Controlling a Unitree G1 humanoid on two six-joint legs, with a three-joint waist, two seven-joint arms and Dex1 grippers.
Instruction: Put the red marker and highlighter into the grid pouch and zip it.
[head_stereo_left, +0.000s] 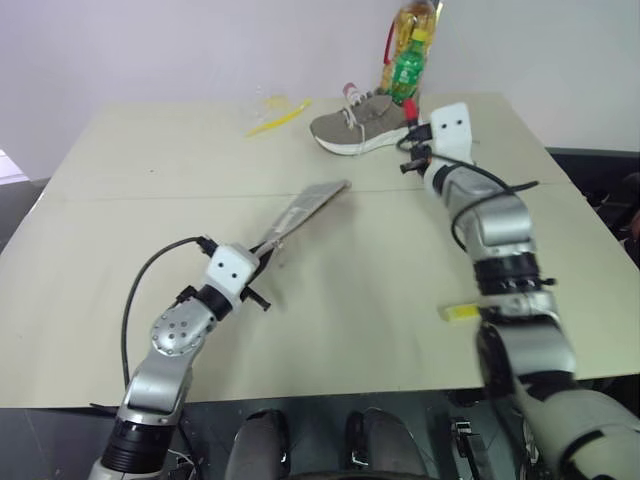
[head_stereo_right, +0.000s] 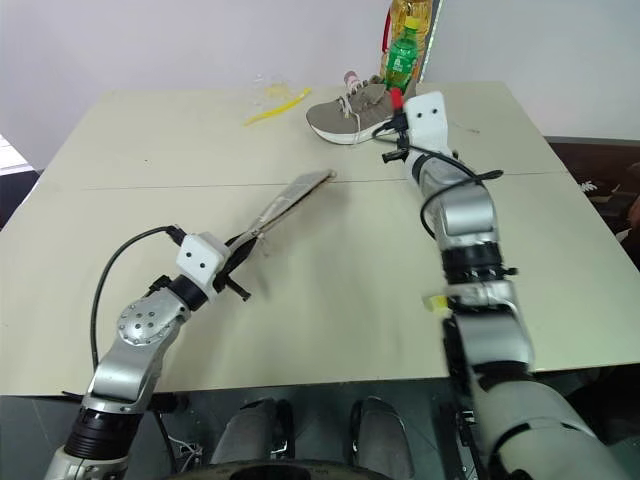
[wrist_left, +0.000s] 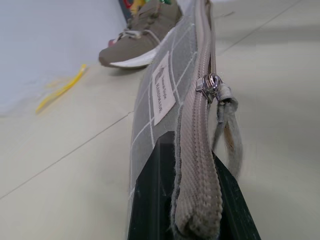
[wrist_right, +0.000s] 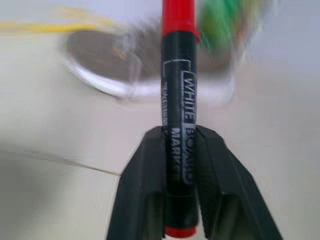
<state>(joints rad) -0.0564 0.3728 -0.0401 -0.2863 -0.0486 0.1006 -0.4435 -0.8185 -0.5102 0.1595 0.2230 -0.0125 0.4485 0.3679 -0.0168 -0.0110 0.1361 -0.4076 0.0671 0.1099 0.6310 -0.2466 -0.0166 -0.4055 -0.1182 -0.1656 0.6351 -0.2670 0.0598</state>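
A pale beige table (head_stereo_left: 150, 220) stands against a plain white wall (head_stereo_left: 150, 50).

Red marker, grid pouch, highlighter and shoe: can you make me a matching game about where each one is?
Things:
1. red marker
2. grid pouch
3. highlighter
4. shoe

Places:
A. lying on the table beside the right arm
B. clamped in the left pincer
C. at the far edge of the table, by the bottles
D. clamped in the right pincer

Pairs: 1-D, 2-B, 3-A, 4-C
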